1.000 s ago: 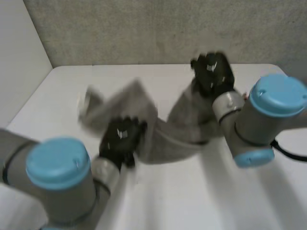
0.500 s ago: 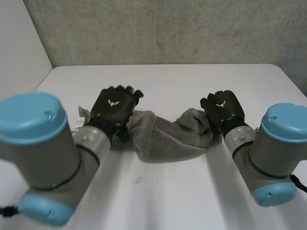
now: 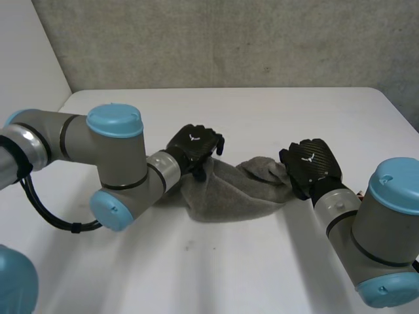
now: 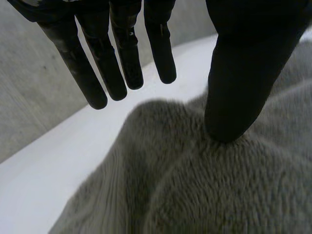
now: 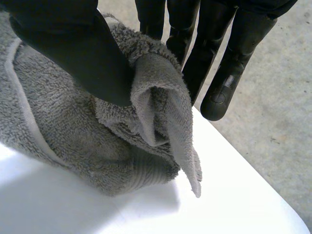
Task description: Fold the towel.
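Towel (image 3: 229, 195) lies bunched on the table (image 3: 262, 261) — left hand (image 3: 195, 145) spread, thumb tip resting on it; right hand (image 3: 313, 163) pinches a fold at its other end.

A white table (image 3: 262, 261) carries a single grey towel (image 3: 229, 193). The towel lies crumpled in a long heap across the table's middle, its folds bunched higher at one end.
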Robot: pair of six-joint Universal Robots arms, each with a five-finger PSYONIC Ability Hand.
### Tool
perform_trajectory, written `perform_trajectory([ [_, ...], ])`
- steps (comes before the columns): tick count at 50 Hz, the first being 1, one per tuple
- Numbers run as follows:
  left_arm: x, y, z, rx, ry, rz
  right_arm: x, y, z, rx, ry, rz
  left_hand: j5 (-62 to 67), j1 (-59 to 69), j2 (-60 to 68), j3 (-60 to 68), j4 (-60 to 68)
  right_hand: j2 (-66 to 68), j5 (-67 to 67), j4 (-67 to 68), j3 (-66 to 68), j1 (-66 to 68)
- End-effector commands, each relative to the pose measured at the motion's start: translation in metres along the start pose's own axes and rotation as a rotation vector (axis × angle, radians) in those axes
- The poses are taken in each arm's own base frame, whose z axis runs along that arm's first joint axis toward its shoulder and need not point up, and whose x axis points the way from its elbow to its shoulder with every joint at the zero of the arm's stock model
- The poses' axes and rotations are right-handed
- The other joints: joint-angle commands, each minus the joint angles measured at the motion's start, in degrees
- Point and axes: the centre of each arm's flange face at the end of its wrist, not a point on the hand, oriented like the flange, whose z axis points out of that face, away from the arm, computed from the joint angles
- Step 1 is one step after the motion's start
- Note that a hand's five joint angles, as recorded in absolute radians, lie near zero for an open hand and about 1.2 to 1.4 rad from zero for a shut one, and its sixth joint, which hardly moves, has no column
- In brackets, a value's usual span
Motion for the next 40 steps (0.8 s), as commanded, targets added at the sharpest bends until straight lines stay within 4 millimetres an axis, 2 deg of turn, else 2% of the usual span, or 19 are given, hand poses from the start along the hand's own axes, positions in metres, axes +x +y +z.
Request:
perform_trajectory([
  [1, -0.004, 0.012, 0.000, -0.042, -0.012, 0.095, 0.006, 0.000, 0.004, 0.004, 0.011, 0.003, 5.43, 5.37, 5.38, 5.32, 5.41, 12.88, 13.76, 11.59, 12.29, 25.22],
  [4, -0.004, 0.013, 0.000, -0.045, -0.014, 0.103, 0.006, 0.000, 0.005, 0.006, 0.008, 0.003, 7.61, 7.56, 7.57, 7.51, 7.59, 12.88, 13.76, 11.59, 12.29, 25.22],
  [9, -0.010, 0.011, -0.002, -0.058, -0.078, 0.108, 0.007, 0.000, 0.007, 0.006, 0.010, 0.003, 38.65, 38.60, 38.61, 38.55, 38.63, 12.88, 13.76, 11.59, 12.29, 25.22],
  [11, -0.015, 0.006, -0.004, -0.052, -0.117, 0.114, 0.009, -0.001, 0.009, 0.010, 0.016, 0.000, 44.54, 44.49, 44.50, 44.44, 44.52, 12.88, 13.76, 11.59, 12.29, 25.22],
  [18, -0.030, -0.017, -0.024, -0.030, -0.272, 0.118, 0.035, -0.004, 0.017, -0.022, 0.072, -0.006, 44.60, 44.55, 44.55, 44.49, 44.58, 12.88, 13.76, 11.59, 12.29, 25.22],
  [20, -0.029, -0.034, -0.045, -0.009, -0.287, 0.117, 0.039, -0.007, 0.018, -0.037, 0.071, -0.011, 44.60, 44.55, 44.55, 44.49, 44.58, 12.88, 13.76, 11.59, 12.29, 25.22],
  [23, -0.027, -0.043, -0.060, 0.002, -0.288, 0.118, 0.046, -0.018, 0.019, -0.059, 0.067, -0.011, 44.60, 44.55, 44.55, 44.49, 44.58, 12.88, 13.76, 11.59, 12.29, 25.22],
  [25, -0.023, -0.061, -0.089, 0.033, -0.297, 0.123, 0.053, -0.027, 0.018, -0.063, 0.071, -0.012, 44.60, 44.55, 44.55, 44.49, 44.58, 12.88, 13.76, 11.59, 12.29, 25.22],
  [26, -0.023, -0.061, -0.089, 0.033, -0.297, 0.123, 0.062, -0.041, 0.013, -0.060, 0.080, -0.010, 44.60, 44.55, 44.55, 44.49, 44.58, 12.88, 13.76, 11.59, 12.29, 25.22],
  [27, -0.022, -0.069, -0.104, 0.052, -0.303, 0.123, 0.072, -0.054, 0.008, -0.060, 0.089, -0.009, 44.60, 44.55, 44.55, 44.49, 44.58, 12.88, 13.76, 11.59, 12.29, 25.22],
  [30, -0.018, -0.085, -0.133, 0.100, -0.318, 0.128, 0.081, -0.065, 0.003, -0.060, 0.097, -0.006, 44.60, 44.55, 44.55, 44.49, 44.58, 12.88, 13.76, 11.59, 12.29, 25.22],
  [31, -0.018, -0.085, -0.133, 0.100, -0.318, 0.128, 0.086, -0.075, -0.002, -0.054, 0.098, -0.004, 44.60, 44.55, 44.55, 44.49, 44.58, 12.88, 13.76, 11.59, 12.29, 25.22],
  [32, -0.018, -0.095, -0.148, 0.133, -0.332, 0.130, 0.091, -0.086, -0.006, -0.039, 0.105, -0.002, 44.60, 44.55, 44.55, 44.49, 44.58, 12.88, 13.76, 11.59, 12.29, 25.22],
  [33, -0.017, -0.105, -0.162, 0.169, -0.344, 0.133, 0.092, -0.086, -0.006, -0.038, 0.105, -0.002, 44.60, 44.55, 44.55, 44.49, 44.58, 12.88, 13.76, 11.59, 12.29, 25.22],
  [34, -0.017, -0.105, -0.162, 0.169, -0.344, 0.133, 0.097, -0.098, -0.011, -0.018, 0.117, -0.003, 44.60, 44.55, 44.55, 44.49, 44.58, 12.88, 13.76, 11.59, 12.29, 25.22],
  [35, -0.016, -0.114, -0.175, 0.204, -0.356, 0.137, 0.101, -0.110, -0.017, 0.011, 0.131, -0.010, 44.60, 44.55, 44.55, 44.49, 44.58, 12.88, 13.76, 11.59, 12.29, 25.22],
  [36, -0.015, -0.122, -0.186, 0.235, -0.366, 0.139, 0.101, -0.110, -0.017, 0.012, 0.131, -0.010, 44.60, 44.55, 44.55, 44.49, 44.58, 12.88, 13.76, 11.59, 12.29, 25.22],
  [38, -0.015, -0.129, -0.195, 0.264, -0.376, 0.143, 0.109, -0.129, -0.025, 0.068, 0.160, -0.021, 44.60, 44.55, 44.55, 44.49, 44.58, 12.88, 13.76, 11.59, 12.29, 25.22],
  [40, -0.015, -0.136, -0.203, 0.294, -0.387, 0.146, 0.111, -0.135, -0.027, 0.088, 0.168, -0.023, 44.60, 44.55, 44.55, 44.49, 44.58, 12.88, 13.76, 11.59, 12.29, 25.22],
])
